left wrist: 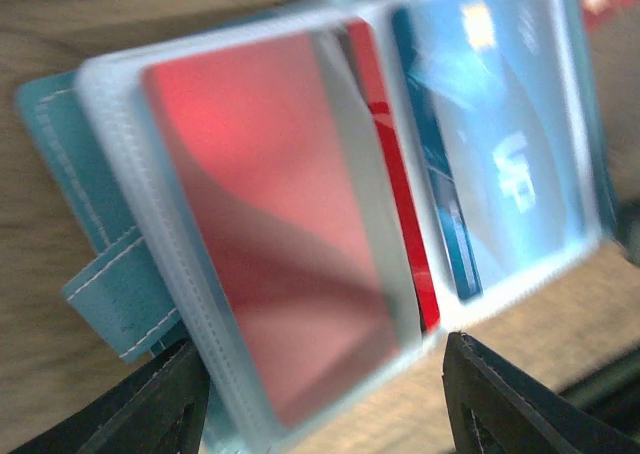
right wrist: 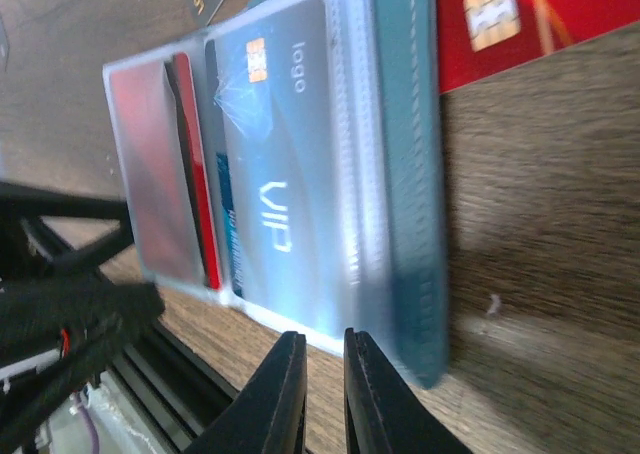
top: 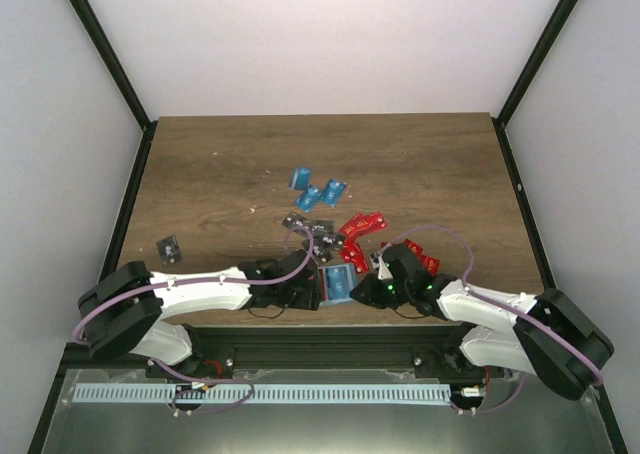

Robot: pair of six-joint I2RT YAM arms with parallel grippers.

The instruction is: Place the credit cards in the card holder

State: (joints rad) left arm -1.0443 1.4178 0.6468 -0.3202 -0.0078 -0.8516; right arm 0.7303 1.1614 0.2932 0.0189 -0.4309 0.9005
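So, the card holder [top: 337,285] lies open on the table at its near edge, right btwn the two sets of fingers, teal cover down and clear sleeves up. A red card [left wrist: 270,234] sits in one sleeve and a blue VIP card [right wrist: 275,164] in the next.

The left gripper [left wrist: 325,389] has its fingers [left wrist: 150,414] wide, one either side of the red sleeve's near end and hard up against it. Can't tell whether they're squeezing it. On the right gripper [right wrist: 322,374] the fingers [right wrist: 275,399] are narrow, w/ only a slit btwn them. Their tips are at the edge of the VIP sleeve, but I can't tell if they touch it.

Loose cards lie out past the fingertips:
- Red cards [top: 362,224] are just beyond the right fingers, w/ a couple more beside that wrist.
- Black cards [top: 322,230] are just beyond the left fingers.
- Blue cards [top: 310,194] are farther out, approx. mid-table.
- A lone black card [top: 168,247] sits beyond the left arm, towards the table's left edge.

The table [top: 400,154] is dark wood-grain, matt, w/ a few pale scuffs. Black frame posts [top: 104,44] rise from its far corners. Plain pale walls [top: 320,34] close in the back and both sides. Behind the arm bases there's a white slotted strip [top: 300,392] on a grey metal shelf.
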